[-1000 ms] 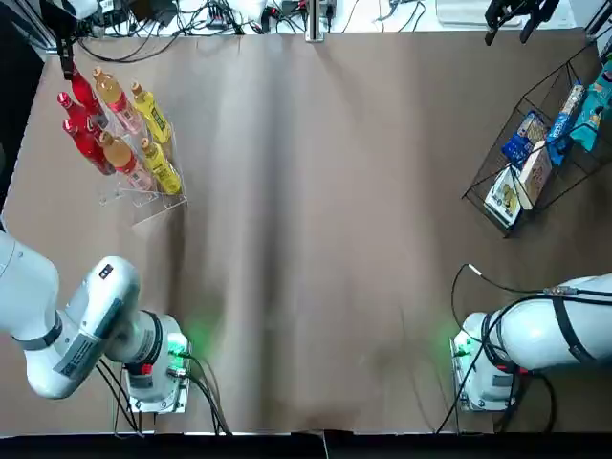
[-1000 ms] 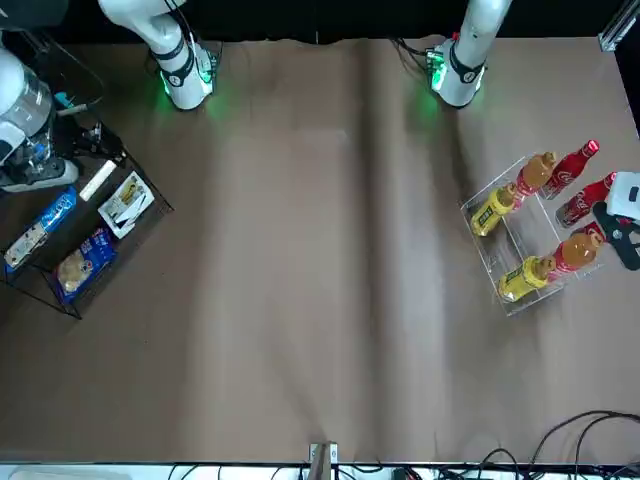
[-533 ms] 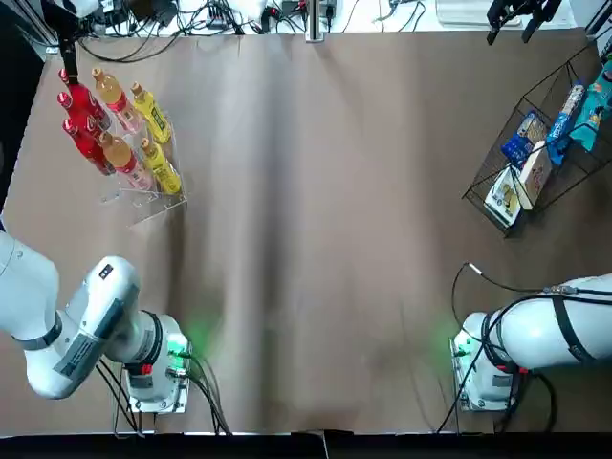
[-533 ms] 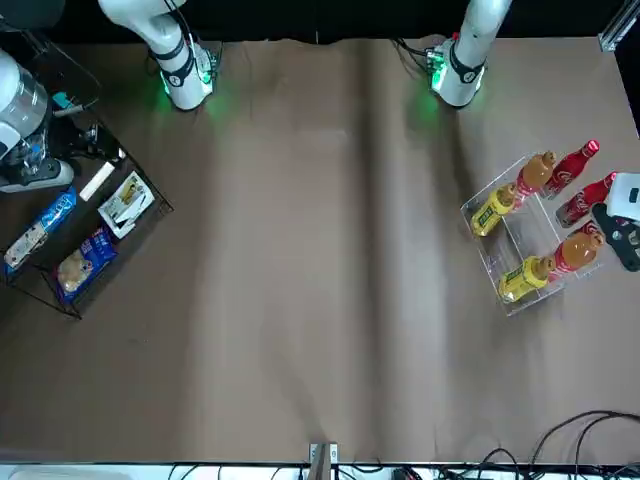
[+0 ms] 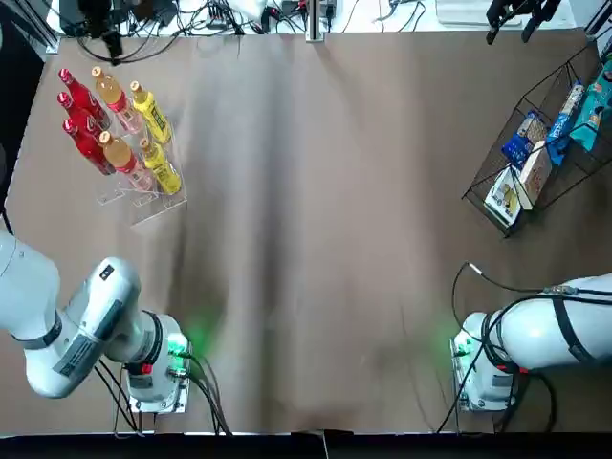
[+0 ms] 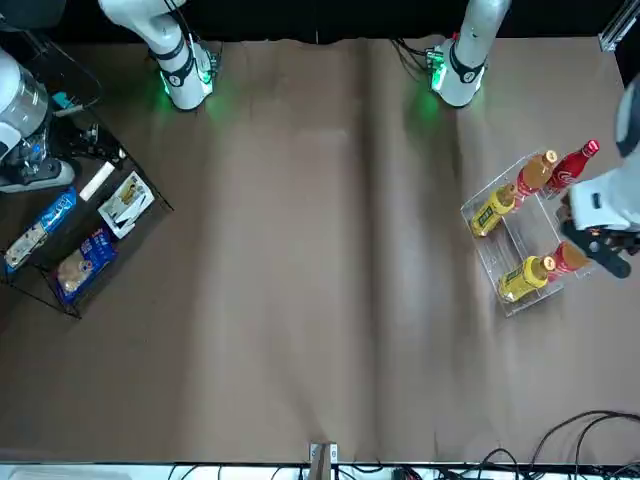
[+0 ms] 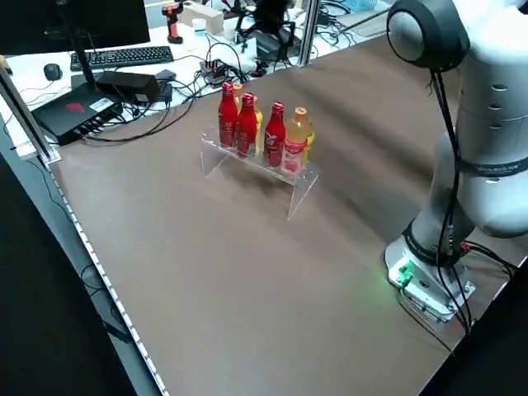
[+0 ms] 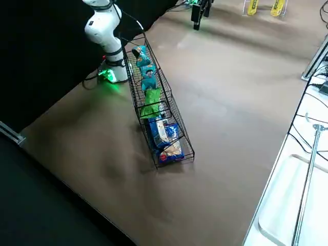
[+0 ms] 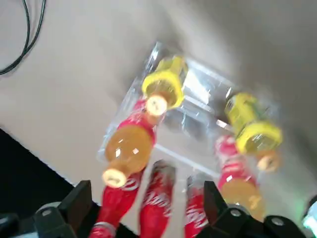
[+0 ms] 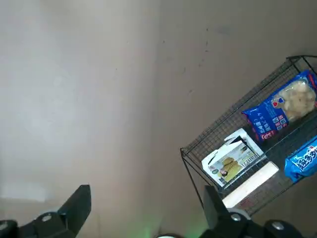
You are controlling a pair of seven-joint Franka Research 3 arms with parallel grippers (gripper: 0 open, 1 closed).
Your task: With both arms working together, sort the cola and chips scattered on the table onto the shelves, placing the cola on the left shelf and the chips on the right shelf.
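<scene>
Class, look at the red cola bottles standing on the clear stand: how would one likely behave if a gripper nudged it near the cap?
The cola bottles are tall and slim, so a high push would probably tip one. They stand packed against the amber bottles on the clear stand, so a fall might knock neighbours. Their round bodies would likely roll if they fell onto the table.

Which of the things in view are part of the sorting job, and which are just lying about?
Job: cola bottles, on the clear stand; chip packets, in the wire rack; left gripper above the stand, right gripper near the rack, both open.
Lying about: amber bottles and yellow bottles on the stand; blue and white boxes in the rack; keyboard.
</scene>
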